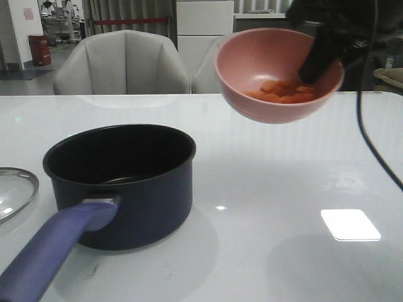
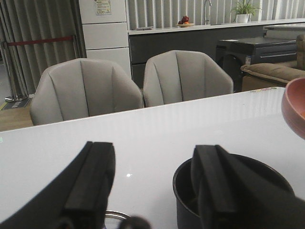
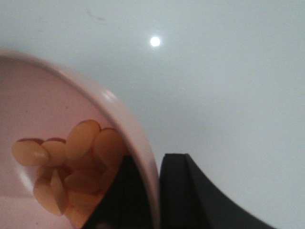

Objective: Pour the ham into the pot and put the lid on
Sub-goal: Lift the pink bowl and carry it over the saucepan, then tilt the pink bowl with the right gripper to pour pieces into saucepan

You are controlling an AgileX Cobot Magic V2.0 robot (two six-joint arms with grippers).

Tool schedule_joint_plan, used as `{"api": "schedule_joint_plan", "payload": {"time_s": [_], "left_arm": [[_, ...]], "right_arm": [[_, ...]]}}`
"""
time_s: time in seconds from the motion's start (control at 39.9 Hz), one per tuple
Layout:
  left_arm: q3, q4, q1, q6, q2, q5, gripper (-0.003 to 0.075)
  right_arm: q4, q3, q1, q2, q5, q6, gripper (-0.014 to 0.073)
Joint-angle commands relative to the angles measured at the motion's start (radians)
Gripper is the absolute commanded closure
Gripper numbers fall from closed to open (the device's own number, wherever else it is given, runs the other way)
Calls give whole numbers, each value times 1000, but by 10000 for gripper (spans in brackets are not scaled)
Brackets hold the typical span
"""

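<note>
The dark navy pot [image 1: 126, 189] stands on the white table at front left, its purple-blue handle [image 1: 50, 251] pointing toward me; its black inside looks empty. My right gripper [image 1: 318, 60] is shut on the rim of a pink bowl [image 1: 277, 75], held in the air to the right of and above the pot, tilted toward me. Several orange-pink ham pieces [image 1: 283, 91] lie in the bowl, also seen in the right wrist view [image 3: 71, 162]. The glass lid [image 1: 14, 192] lies flat left of the pot, mostly cut off. My left gripper [image 2: 152, 186] is open above the lid's edge [image 2: 116, 215], beside the pot [image 2: 190, 191].
Two grey chairs [image 1: 123, 63] stand behind the table's far edge. A black cable [image 1: 371, 138] hangs down at the right. The bowl's rim [image 2: 294, 107] shows at the edge of the left wrist view. A bright light reflection [image 1: 350, 224] lies on the table at front right.
</note>
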Motion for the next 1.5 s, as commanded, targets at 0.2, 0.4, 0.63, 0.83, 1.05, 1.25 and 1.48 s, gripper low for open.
{"api": "schedule_joint_plan", "payload": {"time_s": [0.2,0.4,0.63,0.83,1.05,1.25,1.48], "left_arm": [[-30,-4,-7,-3,8,-68,313],[-30,-4,-7,-3,8,-67,313],[-30,-4,-7,-3,8,-66,313],[-30,-4,-7,-3,8,-63,313],[-30,-4,-7,-3,8,-63,313],[-30,-4,-7,-3,8,-63,313],[-30,-4,-7,-3,8,-63,313]], "right_arm": [[-25,-54,231,-7,-355,-14,461],[-113,-54,310,59,-588,-16,461],[-238,-53,352,131,-856,-99,459],[-238,-48,361,167,-1068,-214,459],[-237,76,361,167,-1478,-239,459],[-238,145,361,214,-1723,-254,460],[-337,142,361,314,-1864,-343,460]]}}
